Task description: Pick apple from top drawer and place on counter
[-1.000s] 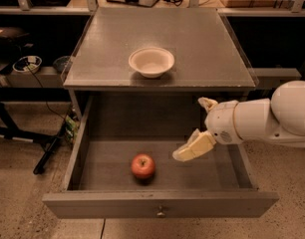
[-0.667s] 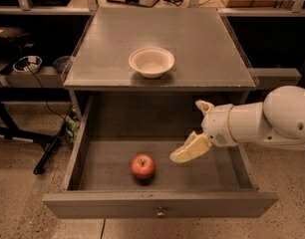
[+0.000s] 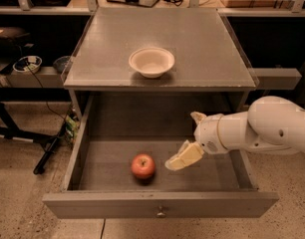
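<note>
A: Camera view, then. Where to find the apple (image 3: 143, 166)?

B: Lower centre of the frame, resting on the floor of the top drawer (image 3: 157, 206), a little left of middle and nearer the front panel than the back. Not yet lifted.

A: And the drawer itself?

B: Pulled well out below the tabletop (image 3: 202, 44), so open from above and reachable without touching the knob (image 3: 161, 213).

A: Whereabouts for the end effector (image 3: 181, 141)?

B: Right of centre, within the drawer's span, near the apple on its right and apart from it. Spread wide, with one cream finger (image 3: 184, 156) slanting down-left toward the fruit and the other poking up behind. Gripping nothing.

A: Why held like that?

B: Probably to straddle the apple: wide enough to pass either side, and angled in from the right because of the white arm (image 3: 272, 131) entering from that edge.

A: Anything on the tabletop?

B: A white bowl (image 3: 151, 61), upright, in the upper half near the front edge. Bare grey surface around it, so seemingly room enough for setting the fruit down.

A: Stage of the task?

B: Approach, by the look of it. Next, likely: slide left, lower around the apple, close, raise clear of the drawer wall. Risk: nudging a round fruit into a roll.
</note>
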`<act>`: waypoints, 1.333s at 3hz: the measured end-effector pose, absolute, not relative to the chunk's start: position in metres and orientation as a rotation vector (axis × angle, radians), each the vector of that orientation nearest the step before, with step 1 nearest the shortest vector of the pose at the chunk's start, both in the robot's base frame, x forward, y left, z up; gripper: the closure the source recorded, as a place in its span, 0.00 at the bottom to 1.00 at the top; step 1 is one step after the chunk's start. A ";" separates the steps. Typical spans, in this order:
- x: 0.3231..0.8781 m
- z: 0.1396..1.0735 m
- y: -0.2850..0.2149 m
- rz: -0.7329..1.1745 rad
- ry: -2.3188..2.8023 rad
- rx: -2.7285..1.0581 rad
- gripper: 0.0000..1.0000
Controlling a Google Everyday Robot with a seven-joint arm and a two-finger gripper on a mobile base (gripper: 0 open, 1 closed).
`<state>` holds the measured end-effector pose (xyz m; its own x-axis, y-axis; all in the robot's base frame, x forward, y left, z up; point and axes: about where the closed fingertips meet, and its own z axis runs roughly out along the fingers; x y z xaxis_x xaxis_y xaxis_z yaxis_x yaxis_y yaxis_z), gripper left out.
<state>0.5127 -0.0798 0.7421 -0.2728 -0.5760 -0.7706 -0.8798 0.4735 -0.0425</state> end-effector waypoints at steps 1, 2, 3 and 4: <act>0.513 0.742 -0.080 0.517 1.975 -1.207 0.00; 0.514 0.725 -0.076 0.541 1.982 -1.191 0.00; 0.517 0.692 -0.058 0.604 1.993 -1.198 0.00; 0.515 0.672 -0.044 0.642 2.002 -1.214 0.00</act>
